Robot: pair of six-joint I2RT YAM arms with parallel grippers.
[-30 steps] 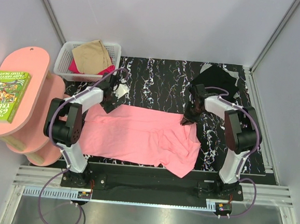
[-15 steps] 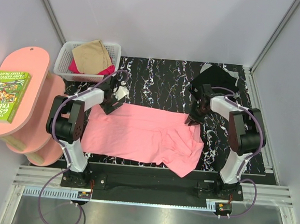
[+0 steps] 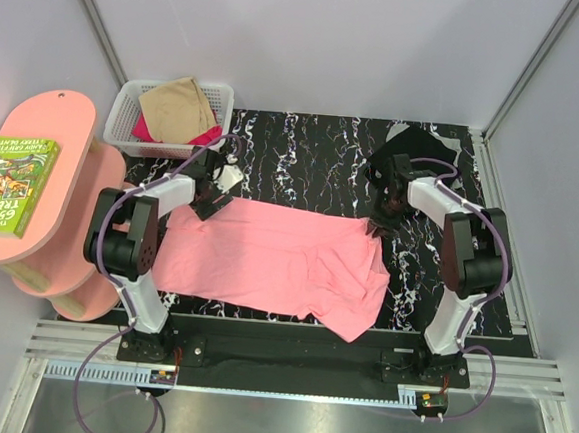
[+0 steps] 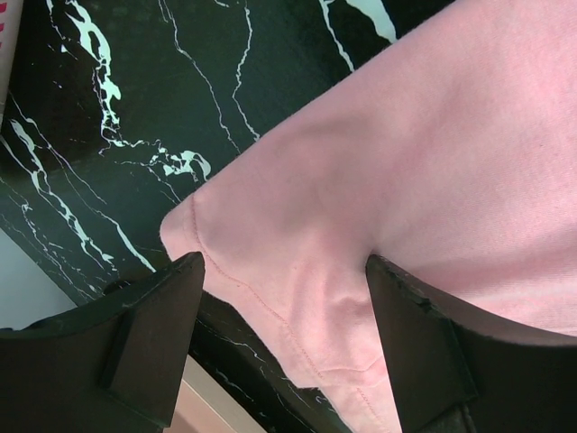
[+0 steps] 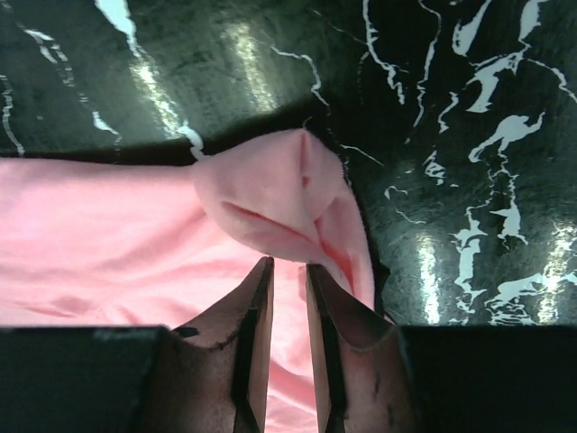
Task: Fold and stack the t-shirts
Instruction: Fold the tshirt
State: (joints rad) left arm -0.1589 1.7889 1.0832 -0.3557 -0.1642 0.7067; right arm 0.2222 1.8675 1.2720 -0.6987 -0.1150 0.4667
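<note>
— Fingers: left gripper (image 4: 284,266) wide, straddling far-left corner of salmon t-shirt (image 3: 266,255); right gripper (image 5: 288,264) narrow, slightly open at the far-right corner.
— Noted. Shirt flat on table (image 3: 315,148), long axis left–right between arms; each corner nearest its own arm.

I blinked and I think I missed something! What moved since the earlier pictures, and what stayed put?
The right gripper, at first pinching the pink shirt at a far corner, slid out to the robot's right and dragged that corner along. The left gripper, open over the other far corner, drifted slightly left. The shirt now lies spread wider. The black shirt, the basket and the book stayed put.
</note>
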